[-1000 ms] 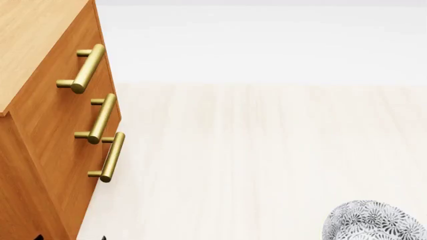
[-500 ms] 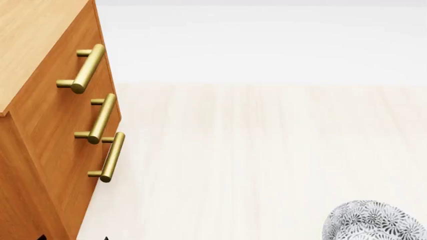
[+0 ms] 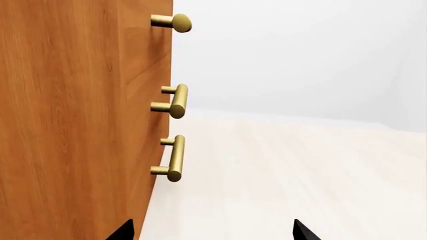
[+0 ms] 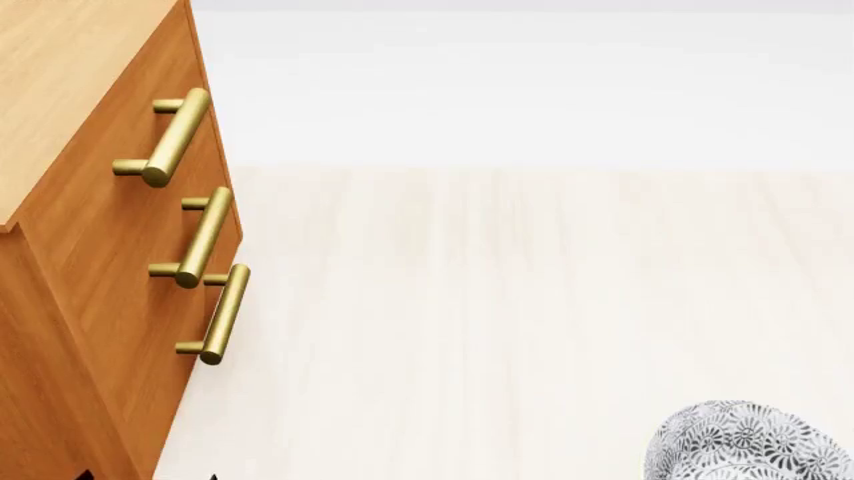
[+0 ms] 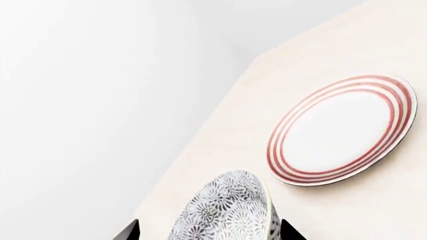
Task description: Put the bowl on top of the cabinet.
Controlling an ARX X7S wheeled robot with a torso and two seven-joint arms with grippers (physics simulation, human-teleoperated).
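Note:
The bowl [image 4: 745, 445], white with a dense grey-blue floral pattern, shows at the bottom right of the head view. In the right wrist view the bowl [image 5: 227, 210] is tilted on its side between the two dark fingertips of my right gripper [image 5: 210, 231], which is open. The cabinet [image 4: 94, 200], orange-brown with a lighter top and three brass handles, fills the left of the head view. My left gripper [image 3: 213, 232] is open and holds nothing, just beside the cabinet [image 3: 73, 120] front. Only its dark fingertips [image 4: 210, 477] peek into the head view.
A flat white plate with red rings [image 5: 340, 131] lies on the pale wood floor [image 4: 534, 300] beyond the bowl. A white wall [image 4: 534, 80] stands behind. The brass handles [image 3: 175, 155] stick out from the cabinet front near my left gripper.

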